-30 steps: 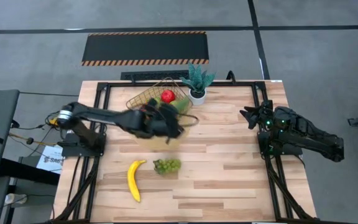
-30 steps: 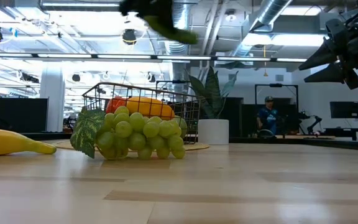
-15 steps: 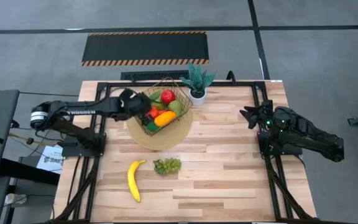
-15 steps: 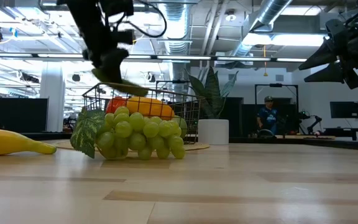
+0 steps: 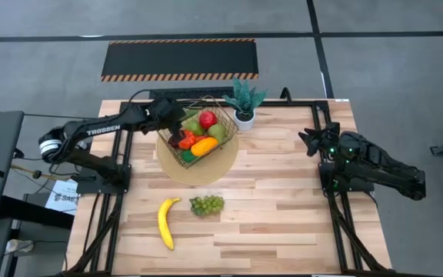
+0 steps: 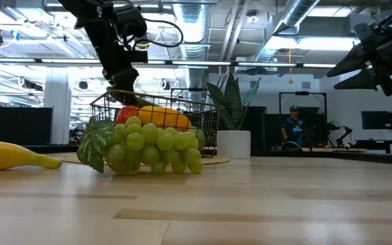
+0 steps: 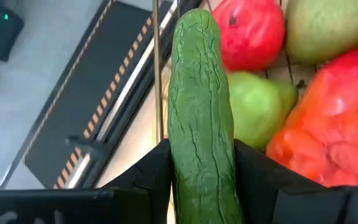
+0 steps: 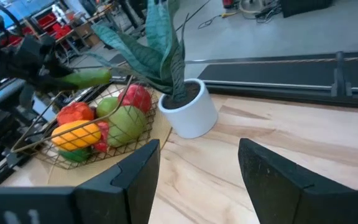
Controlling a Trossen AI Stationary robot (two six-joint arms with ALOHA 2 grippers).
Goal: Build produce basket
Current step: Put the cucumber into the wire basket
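The gold wire basket [image 5: 200, 132] stands on the round tan mat [image 5: 198, 171] and holds a red apple [image 5: 208, 118], green pears, an orange mango and a red piece. My left gripper [image 5: 177, 121] hovers over the basket's far-left part, shut on a green cucumber [image 7: 199, 106]. The cucumber also shows in the right wrist view [image 8: 87, 78], and just above the basket rim in the low view [image 6: 133, 96]. A yellow banana [image 5: 165, 221] and green grapes [image 5: 206, 205] lie on the table nearer the front. My right gripper [image 5: 310, 142] waits open at the table's right side. My left gripper pinches the cucumber between its two fingers [image 7: 148, 177], one on each side of its near part [image 7: 204, 183]. The cucumber sticks out forward past the fingertips. It is lifted clear, its free end [image 7: 194, 18] above the basket's rim and the fruit inside.
A potted green plant [image 5: 244, 100] in a white pot stands just right of the basket at the far edge. Bare wood lies between the basket and the right arm, and along the front right of the table.
My left gripper, carrying the cucumber, has swung from above the mat's near side toward the table's left and far edge, and has come down from high up to just over the basket's far-left rim. My right arm has kept still.
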